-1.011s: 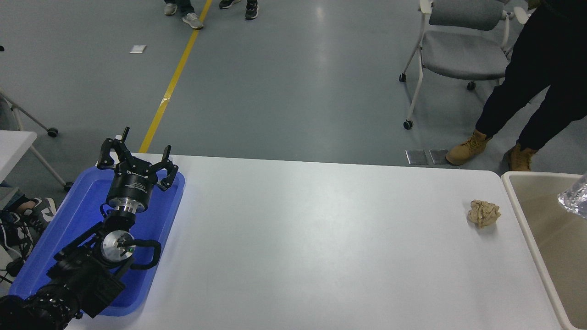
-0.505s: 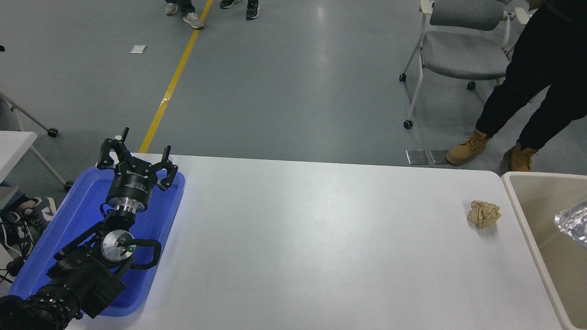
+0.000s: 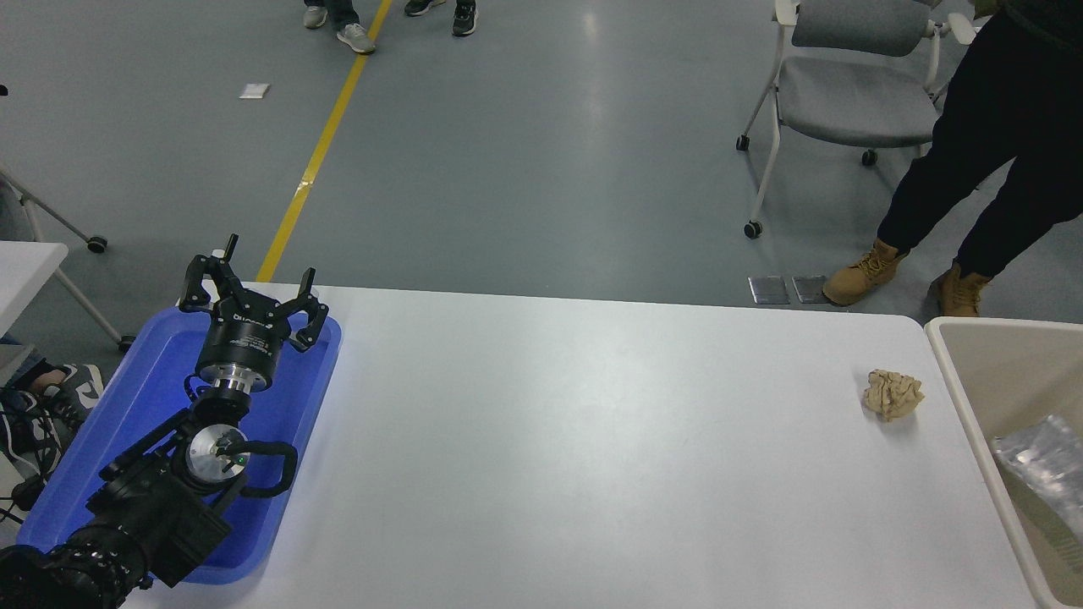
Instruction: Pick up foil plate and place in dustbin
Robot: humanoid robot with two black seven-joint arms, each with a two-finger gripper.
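Note:
The crinkled silver foil plate [image 3: 1045, 463] lies inside the beige dustbin [image 3: 960, 385] at the right edge of the picture, partly cut off by the frame. No gripper touches it. My right arm and gripper are out of view. My left gripper [image 3: 250, 292] is parked at the lower left over the blue tray, its fingers spread open and empty.
A flat blue plastic tray [image 3: 309, 397] lies under the left arm at the table's left end. A small crumpled tan paper ball [image 3: 893, 393] sits on the white table [image 3: 592, 440] close to the dustbin. A person's legs [image 3: 973, 178] and a wheeled chair [image 3: 846, 93] are beyond the far edge.
The foil plate has dropped from above the dustbin's right side down into the bin. The left arm and the paper ball have not moved.

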